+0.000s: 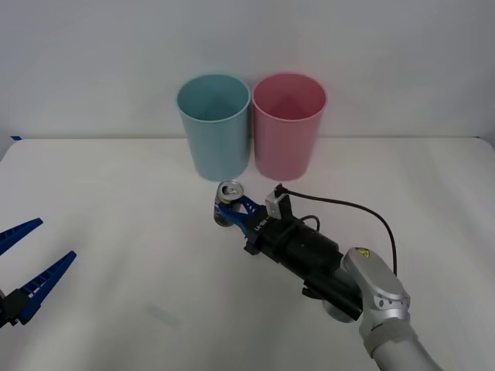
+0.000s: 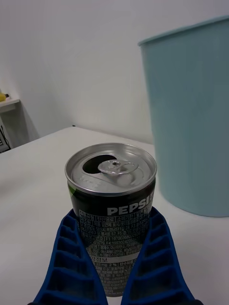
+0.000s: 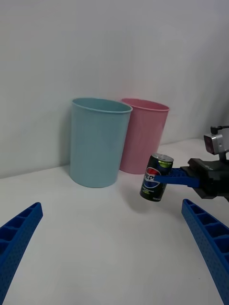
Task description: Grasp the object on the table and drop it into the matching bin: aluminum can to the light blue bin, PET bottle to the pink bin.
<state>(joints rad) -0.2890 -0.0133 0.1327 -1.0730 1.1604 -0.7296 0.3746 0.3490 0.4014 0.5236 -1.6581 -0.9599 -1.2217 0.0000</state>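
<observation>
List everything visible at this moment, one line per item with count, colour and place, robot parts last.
Aluminum can: one, silver top, dark label, held off the table in front of the light blue bin.
Light blue bin: one, far side of the table, to the robot's left of the pink bin.
Pink bin: one, beside the blue one.
Table: one, white.
Right hand: blue fingers shut on the can.
Left hand: blue fingers open, parked at the table's left edge.
</observation>
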